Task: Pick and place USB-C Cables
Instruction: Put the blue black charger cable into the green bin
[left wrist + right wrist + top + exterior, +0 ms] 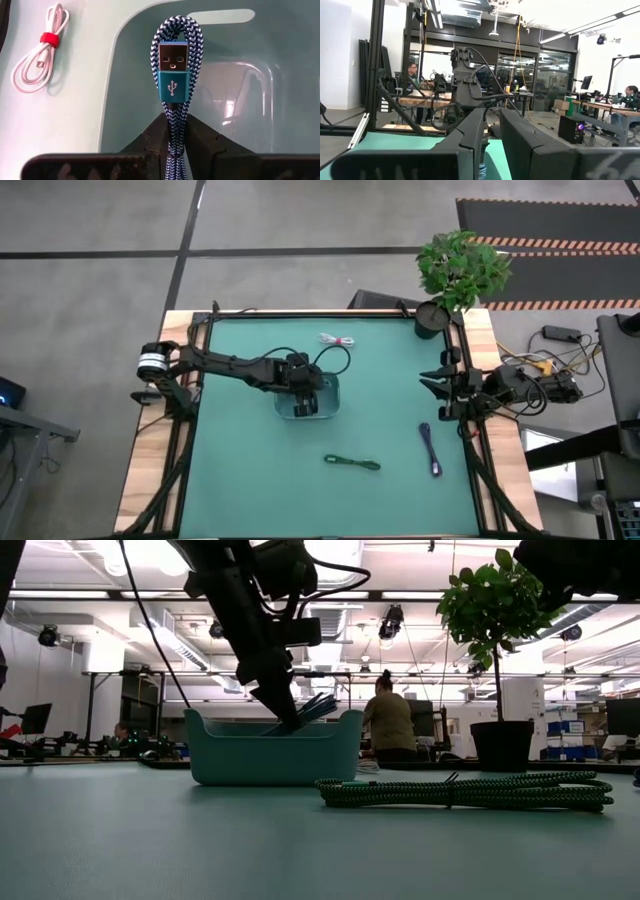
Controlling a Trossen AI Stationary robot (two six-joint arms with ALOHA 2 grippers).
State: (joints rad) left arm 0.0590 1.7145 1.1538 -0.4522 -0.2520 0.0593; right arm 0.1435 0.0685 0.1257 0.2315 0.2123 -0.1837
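While reaching down into teal bin (pixel 333 402), left end effector (pixel 175 131) pinching braided blue cable (pixel 176 55) (right arm idle).

There are four cables: one white cable (pixel 337 340), one green cable (pixel 352 464), one dark blue cable (pixel 431 448) and one blue-and-white braided cable (pixel 175 80). There is one teal bin (pixel 331 395), one potted plant (pixel 455 275) and two robot arms.
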